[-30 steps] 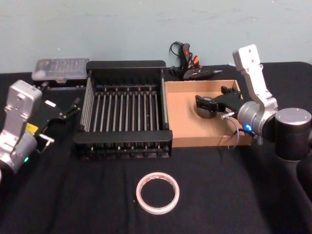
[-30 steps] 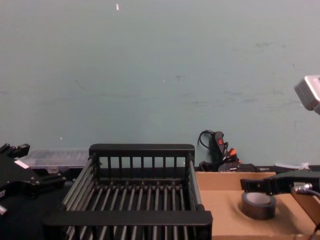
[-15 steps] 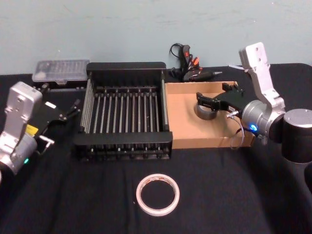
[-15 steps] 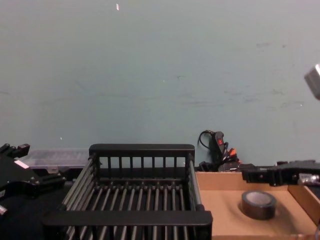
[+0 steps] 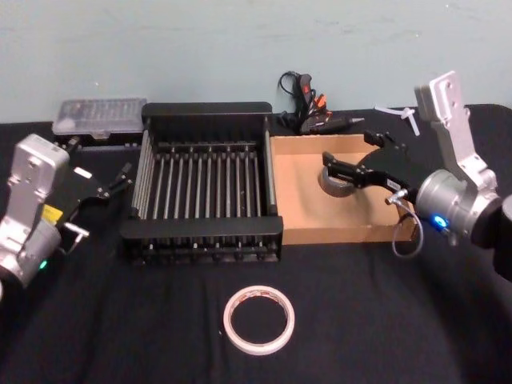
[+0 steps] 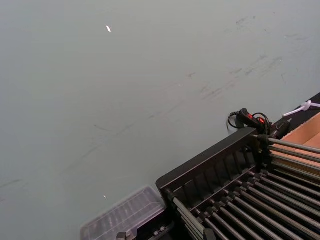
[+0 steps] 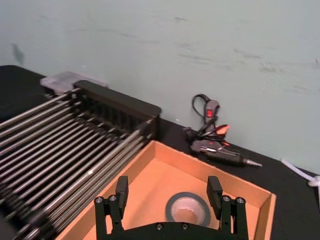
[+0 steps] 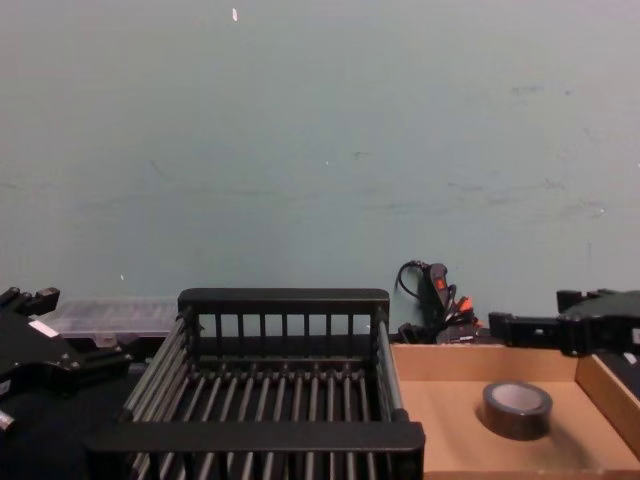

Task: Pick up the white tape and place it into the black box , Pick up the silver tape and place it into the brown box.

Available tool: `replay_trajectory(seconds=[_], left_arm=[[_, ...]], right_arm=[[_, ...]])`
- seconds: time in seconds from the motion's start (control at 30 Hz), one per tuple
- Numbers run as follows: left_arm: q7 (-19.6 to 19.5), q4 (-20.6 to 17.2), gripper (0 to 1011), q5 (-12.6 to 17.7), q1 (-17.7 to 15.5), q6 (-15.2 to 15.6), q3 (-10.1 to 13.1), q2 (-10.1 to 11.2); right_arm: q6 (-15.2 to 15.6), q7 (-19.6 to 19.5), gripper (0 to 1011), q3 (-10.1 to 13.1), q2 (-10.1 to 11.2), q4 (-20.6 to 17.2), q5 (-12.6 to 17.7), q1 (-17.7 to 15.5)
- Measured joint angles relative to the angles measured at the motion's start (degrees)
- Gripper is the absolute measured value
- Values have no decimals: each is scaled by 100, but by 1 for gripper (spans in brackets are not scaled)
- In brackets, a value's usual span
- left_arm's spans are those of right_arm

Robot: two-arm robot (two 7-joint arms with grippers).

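1. Nearest me, the white tape [image 5: 258,318] lies flat on the black worktop [image 5: 384,320], in front of the black box [image 5: 204,182] and well apart from both my grippers.
2. My left gripper [image 5: 120,178] sits parked at my left, just beside the black box's left wall and touching nothing; its jaws are spread.
3. The black box stands in the middle of the worktop with nothing lying on its bars, and its right wall runs alongside the brown box [image 5: 308,212].
4. The silver tape [image 8: 517,409] lies flat on the floor of the brown box, near its middle.
5. My right gripper [image 7: 166,197] hangs above the brown box, over the silver tape and clear of it; its jaws are spread wide and hold nothing, the roll showing between the two fingers [image 7: 121,192] in the right wrist view.
6. Farther back, a glue gun [image 5: 314,112] with a coiled cord lies behind the brown box, near the wall.
7. A clear plastic case [image 5: 100,117] lies at the far left, behind the black box's left corner.
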Motion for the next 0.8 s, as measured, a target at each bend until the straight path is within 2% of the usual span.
replay_trajectory(seconds=[0.17, 0.4, 0.8], left_arm=[[0, 0, 1001, 0, 0, 0, 0, 0], [0, 1, 1001, 0, 0, 0, 0, 0], [0, 0, 1001, 0, 0, 0, 0, 0]], right_arm=[[-138, 191, 1003, -31, 232, -293, 96, -218], [-247, 407, 1002, -83, 593, -792, 272, -693], [-370, 607, 1002, -325, 1033, -1273, 386, -1258]])
